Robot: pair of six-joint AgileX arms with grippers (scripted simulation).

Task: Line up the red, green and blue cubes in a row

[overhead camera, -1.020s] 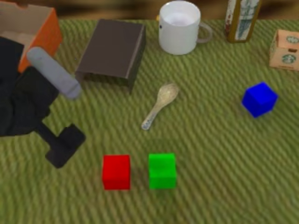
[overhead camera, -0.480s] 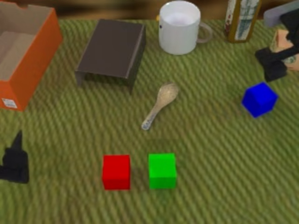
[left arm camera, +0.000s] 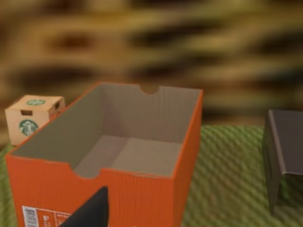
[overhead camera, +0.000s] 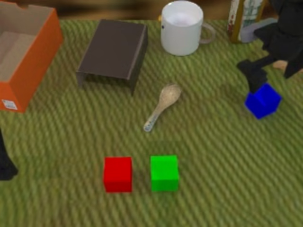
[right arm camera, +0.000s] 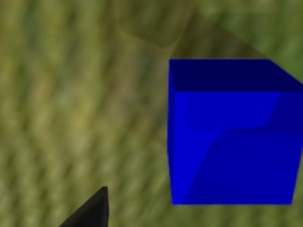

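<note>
The red cube (overhead camera: 118, 174) and the green cube (overhead camera: 164, 173) sit side by side near the front of the table with a small gap between them. Far off at the right stands the blue cube (overhead camera: 263, 100), turned at an angle. My right gripper (overhead camera: 255, 80) hangs just behind and above it, open, holding nothing. The right wrist view shows the blue cube (right arm camera: 232, 142) close by and one dark fingertip (right arm camera: 97, 208) off to its side. My left gripper (overhead camera: 5, 165) is parked at the table's left edge, open and empty.
An orange open box (overhead camera: 45, 52) stands at the back left, with a dark stand (overhead camera: 113, 49) beside it. A white mug (overhead camera: 182, 28) and a bottle (overhead camera: 244, 19) are at the back. A spoon (overhead camera: 162, 106) lies mid-table. A tan carton (left arm camera: 33, 118) shows in the left wrist view.
My right arm has come in from the back right and dropped to just over the blue cube. My left arm has drawn back to the left edge. The cubes have not moved.
</note>
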